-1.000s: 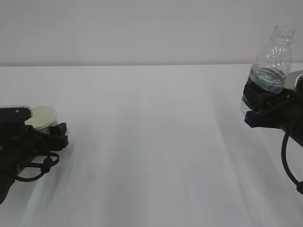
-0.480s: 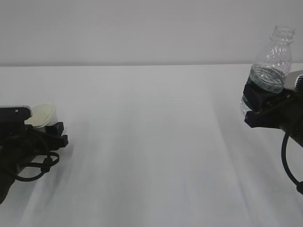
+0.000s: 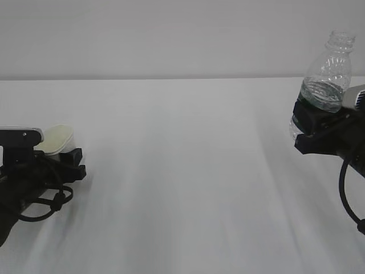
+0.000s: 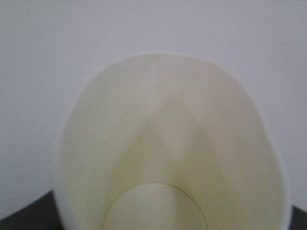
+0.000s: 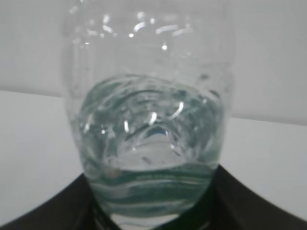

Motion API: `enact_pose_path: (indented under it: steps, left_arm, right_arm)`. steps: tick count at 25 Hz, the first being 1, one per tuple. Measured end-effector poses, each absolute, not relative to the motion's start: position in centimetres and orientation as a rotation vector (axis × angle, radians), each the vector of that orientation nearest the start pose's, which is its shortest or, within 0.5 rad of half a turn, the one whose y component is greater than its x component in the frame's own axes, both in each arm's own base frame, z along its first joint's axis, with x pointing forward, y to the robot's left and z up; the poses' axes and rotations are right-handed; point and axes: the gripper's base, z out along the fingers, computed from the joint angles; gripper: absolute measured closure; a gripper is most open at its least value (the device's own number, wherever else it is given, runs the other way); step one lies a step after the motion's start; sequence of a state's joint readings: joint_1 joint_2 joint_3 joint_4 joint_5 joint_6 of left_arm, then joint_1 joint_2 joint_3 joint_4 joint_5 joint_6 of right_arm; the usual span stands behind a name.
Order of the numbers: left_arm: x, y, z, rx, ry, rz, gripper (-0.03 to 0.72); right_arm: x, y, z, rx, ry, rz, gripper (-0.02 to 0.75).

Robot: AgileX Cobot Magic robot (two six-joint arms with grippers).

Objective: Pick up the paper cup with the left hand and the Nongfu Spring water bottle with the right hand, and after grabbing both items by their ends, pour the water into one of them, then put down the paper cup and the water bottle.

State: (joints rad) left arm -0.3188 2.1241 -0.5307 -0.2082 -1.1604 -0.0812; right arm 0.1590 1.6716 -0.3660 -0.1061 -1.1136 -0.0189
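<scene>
- On my left, the left hand [image 3: 60,162] was low at the table [image 3: 182,171], and the cup [image 3: 57,140] sat between its fingers with the mouth tilted up and outward.
- The cup's mouth looked squeezed into an oval in the wrist view [image 4: 170,143], so I judged that the fingers pinched it near the bottom; the fingers themselves I could hardly see.
- I could not tell whether the cup was off the table.
- On my right, the right hand [image 3: 316,128] was pressed on the lower part of the bottle [image 3: 325,85] and held it above the table, far from the cup.
- The bottle stood almost upright with the open neck on top, so the water [image 5: 151,143] stayed in the lower half.
- Holding both things by their bottom ends left the mouths free for pouring, I think.
- In my judgement, the pouring was not started: the cup inside looked dry.
</scene>
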Motion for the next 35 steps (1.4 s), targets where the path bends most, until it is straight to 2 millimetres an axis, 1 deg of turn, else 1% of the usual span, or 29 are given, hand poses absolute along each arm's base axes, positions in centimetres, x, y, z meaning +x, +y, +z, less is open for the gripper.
enact_pose_path:
  steps: [6, 10, 17, 25, 30, 35]
  left_arm:
    - [29.1, -9.3, 6.4, 0.189, 1.913, -0.246, 0.251]
    - [28.8, -10.4, 7.1, 0.325, 1.879, -0.330, 0.269]
    - [28.2, -11.6, 7.4, 0.481, 1.847, -0.427, 0.279]
    - [27.4, -13.2, 8.4, 0.589, 1.817, -0.662, 0.280]
    - [27.9, -14.8, 9.4, 0.672, 1.775, -0.838, 0.280]
    - [28.7, -15.9, 10.3, 0.762, 1.721, -0.934, 0.282]
  right_arm:
    - [25.9, 5.0, 16.3, -0.260, 1.659, 0.150, 0.379]
    - [25.9, 5.0, 16.3, -0.260, 1.659, 0.150, 0.379]
    - [25.9, 5.0, 16.3, -0.260, 1.659, 0.150, 0.379]
    - [25.9, 5.0, 16.3, -0.260, 1.659, 0.150, 0.379]
    - [25.8, 5.0, 16.2, -0.260, 1.664, 0.150, 0.379]
    - [25.6, 5.0, 16.0, -0.261, 1.673, 0.150, 0.379]
